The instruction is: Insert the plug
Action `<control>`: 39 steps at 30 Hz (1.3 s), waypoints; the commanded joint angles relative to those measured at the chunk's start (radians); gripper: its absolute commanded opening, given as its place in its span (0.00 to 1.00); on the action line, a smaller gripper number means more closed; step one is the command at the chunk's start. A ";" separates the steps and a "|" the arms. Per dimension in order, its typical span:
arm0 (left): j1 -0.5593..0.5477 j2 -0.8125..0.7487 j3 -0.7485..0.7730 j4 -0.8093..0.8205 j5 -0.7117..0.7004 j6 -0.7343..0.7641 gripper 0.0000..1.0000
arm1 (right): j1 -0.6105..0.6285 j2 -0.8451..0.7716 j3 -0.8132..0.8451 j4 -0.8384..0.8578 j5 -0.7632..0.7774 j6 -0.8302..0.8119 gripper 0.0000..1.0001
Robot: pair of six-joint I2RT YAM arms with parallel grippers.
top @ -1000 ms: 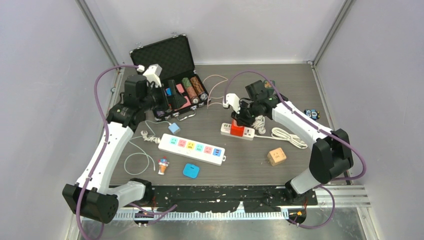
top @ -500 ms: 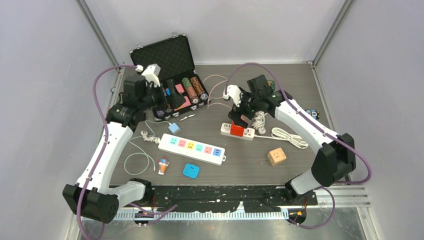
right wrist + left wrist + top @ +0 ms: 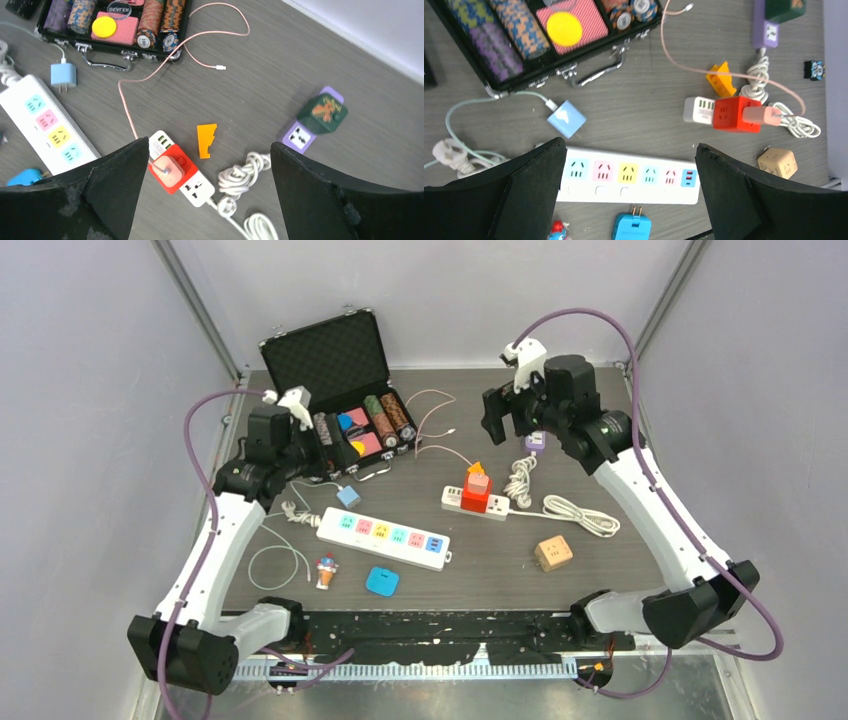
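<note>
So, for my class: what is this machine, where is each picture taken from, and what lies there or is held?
It is two robot arms bolted at the edge of a table. The wide picture looks down from above; the other two come from cameras on the wrists, black fingers framing each. The left gripper and right gripper stand open, holding nothing. On the table lie a long power strip, an open case of chips, and a pink plug seated in a red cube.
</note>
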 commanded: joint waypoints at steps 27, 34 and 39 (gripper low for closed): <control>0.057 0.101 -0.377 0.079 -0.121 -0.057 1.00 | 0.639 0.297 -0.097 0.052 0.144 0.092 0.99; 0.113 0.122 -0.377 0.084 -0.137 -0.110 0.99 | 0.642 0.428 -0.156 0.088 0.028 -0.064 0.98; 0.134 0.139 -0.405 0.127 -0.086 -0.186 0.97 | 0.642 0.478 -0.197 0.135 0.064 -0.140 0.97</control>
